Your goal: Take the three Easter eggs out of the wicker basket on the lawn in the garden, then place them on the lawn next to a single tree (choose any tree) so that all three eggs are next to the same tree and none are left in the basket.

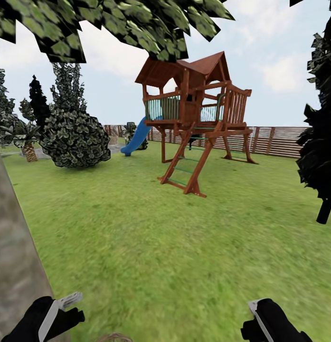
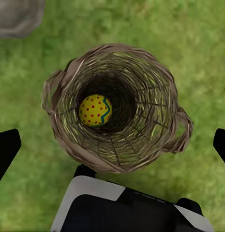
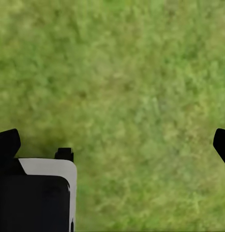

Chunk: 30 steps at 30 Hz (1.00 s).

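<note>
The wicker basket [image 2: 141, 145] stands on the lawn [image 2: 199, 43], seen from straight above in the left wrist view. One Easter egg [image 2: 95, 110] lies at its bottom, yellow with red dots and a blue zigzag. My left gripper [image 2: 113, 147] hangs open above the basket, a black fingertip at each side, holding nothing. The grey-brown trunk of the tree [image 1: 13, 247] rises close by on the left, its base [image 2: 18, 17] near the basket. My right gripper [image 3: 112, 145] is open over bare grass. A sliver of the basket handle [image 1: 113, 337] peeks in at the head view's lower edge.
A wooden play tower [image 1: 196, 118] with a blue slide [image 1: 137, 137] stands ahead, a slatted fence [image 1: 279, 140] behind it. A round bush [image 1: 75, 137] sits at the left and a black-leaved tree [image 1: 322, 156] at the right. Open grass [image 1: 174, 247] lies between.
</note>
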### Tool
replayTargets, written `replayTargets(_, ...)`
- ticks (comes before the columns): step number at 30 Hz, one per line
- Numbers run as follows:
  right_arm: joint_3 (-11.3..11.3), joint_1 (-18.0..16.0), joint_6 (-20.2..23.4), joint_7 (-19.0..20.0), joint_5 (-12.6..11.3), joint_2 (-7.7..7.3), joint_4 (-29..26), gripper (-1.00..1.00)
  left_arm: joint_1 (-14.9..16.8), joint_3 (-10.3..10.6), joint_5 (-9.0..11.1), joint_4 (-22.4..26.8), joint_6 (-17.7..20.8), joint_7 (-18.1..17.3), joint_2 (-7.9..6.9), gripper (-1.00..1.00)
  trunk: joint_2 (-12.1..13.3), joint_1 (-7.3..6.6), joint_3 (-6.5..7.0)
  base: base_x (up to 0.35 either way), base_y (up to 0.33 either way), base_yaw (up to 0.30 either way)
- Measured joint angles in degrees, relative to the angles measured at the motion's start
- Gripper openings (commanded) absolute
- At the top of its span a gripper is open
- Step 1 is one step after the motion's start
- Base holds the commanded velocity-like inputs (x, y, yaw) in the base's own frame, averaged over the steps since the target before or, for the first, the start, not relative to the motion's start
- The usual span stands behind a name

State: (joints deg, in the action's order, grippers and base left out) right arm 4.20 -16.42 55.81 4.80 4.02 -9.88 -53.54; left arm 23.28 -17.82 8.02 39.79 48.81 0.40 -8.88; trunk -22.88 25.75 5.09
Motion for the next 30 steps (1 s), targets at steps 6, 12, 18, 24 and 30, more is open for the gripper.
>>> replayTargets(6,0.06,0.00,-0.04,-0.02,0.05,0.09,0.06,1.00,0.00,0.08,-0.11,-0.31,-0.02,0.18,-0.01,1.00,0.00,0.01,0.00,0.065,0.097,0.000)
replayTargets(12,-0.02,0.00,0.03,-0.01,0.00,0.01,0.04,1.00,0.00,0.04,0.00,-0.30,-0.03,0.09,0.01,1.00,0.00,0.01,0.00,0.003,0.005,0.000)
replayTargets(18,-0.06,0.00,0.03,0.03,0.00,0.01,-0.02,1.00,0.00,0.04,0.01,-0.37,-0.03,0.07,-0.01,1.00,-0.78,0.45,-0.35,0.000,0.000,0.000)
replayTargets(24,-0.11,0.00,0.03,0.07,0.00,-0.04,-0.03,1.00,0.00,0.11,-0.02,-0.47,0.04,0.03,-0.01,1.00,-3.19,1.77,-1.43,0.000,0.000,0.000)
replayTargets(30,-0.11,0.01,0.03,0.07,0.00,-0.08,-0.03,1.00,0.00,0.11,0.06,-0.62,0.06,0.02,0.07,1.00,-5.60,3.09,-2.51,0.000,0.000,0.000)
